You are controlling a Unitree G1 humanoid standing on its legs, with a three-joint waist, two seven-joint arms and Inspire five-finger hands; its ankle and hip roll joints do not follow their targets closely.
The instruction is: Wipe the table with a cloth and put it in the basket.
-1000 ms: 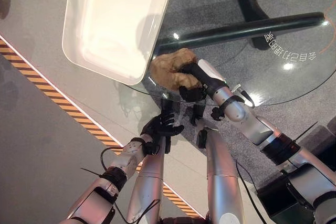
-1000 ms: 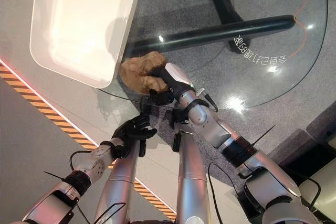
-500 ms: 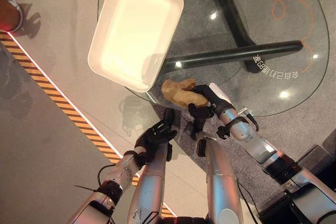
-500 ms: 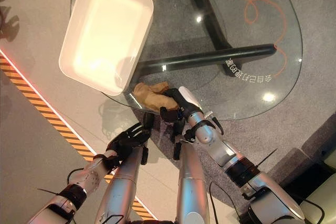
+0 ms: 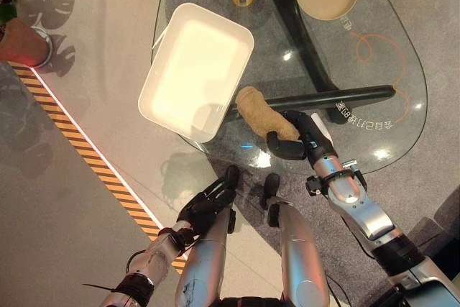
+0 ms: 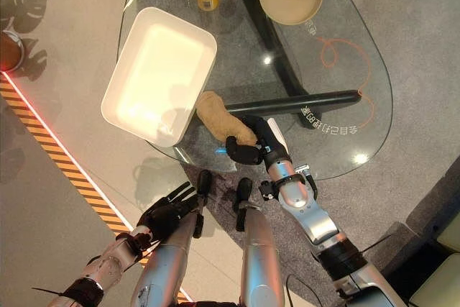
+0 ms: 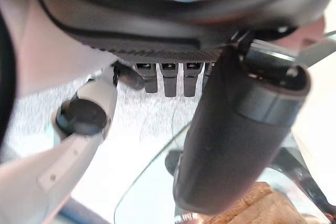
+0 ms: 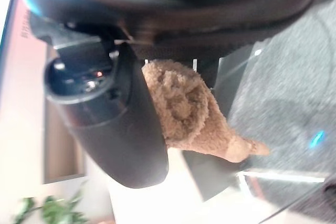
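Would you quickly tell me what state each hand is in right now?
Left hand: open, holding nothing, near the table edge.
Right hand: shut on the brown cloth above the glass table.

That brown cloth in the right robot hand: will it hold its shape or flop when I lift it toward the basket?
Likely floppy: the cloth is bunched in the right robot hand, its free end sticking out above the glass table. Its fuzzy pile suggests a light, grippy thing, unlikely to slip. The loose end may drag or catch the white basket rim beside it.
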